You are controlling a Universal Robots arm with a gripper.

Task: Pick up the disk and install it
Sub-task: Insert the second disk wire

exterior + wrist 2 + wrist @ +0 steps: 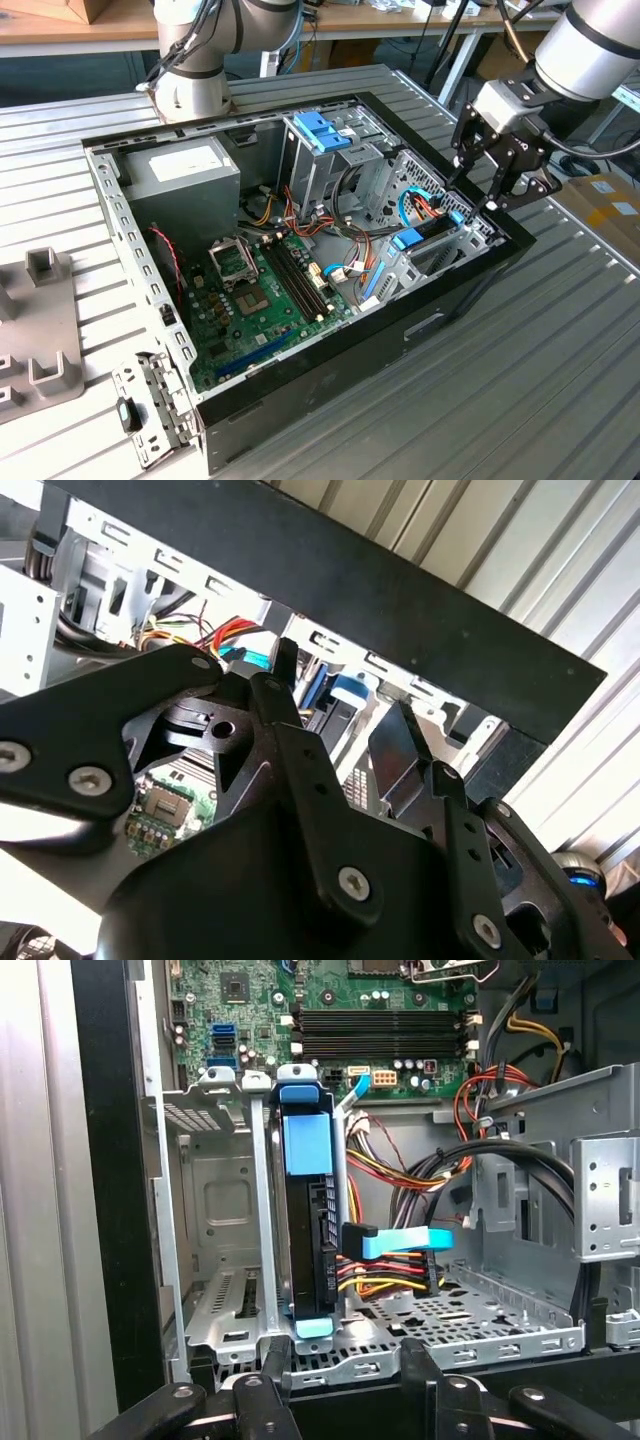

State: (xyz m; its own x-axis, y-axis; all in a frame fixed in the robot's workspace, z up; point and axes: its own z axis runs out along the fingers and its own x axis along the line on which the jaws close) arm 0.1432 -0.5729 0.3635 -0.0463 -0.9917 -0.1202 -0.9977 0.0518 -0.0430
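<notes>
The disk (432,231) stands on edge in the silver drive cage (455,250) at the case corner on the exterior view's right. In the first wrist view the disk (312,1240) shows a dark narrow side with a blue frame at both ends, and a blue cable plug (395,1241) lies loose beside it. My gripper (474,194) hovers just above and outside that corner, open, with nothing between its black fingers (276,1372). Both wrist views look past the gripper (342,680) down into the cage.
The open black computer case (450,310) lies on a slatted metal table. Inside are a grey power supply (185,170), a blue latch on a silver cage (322,131), the green motherboard (262,290) and loose cables (400,1175). A grey fixture (40,330) sits at the exterior view's left.
</notes>
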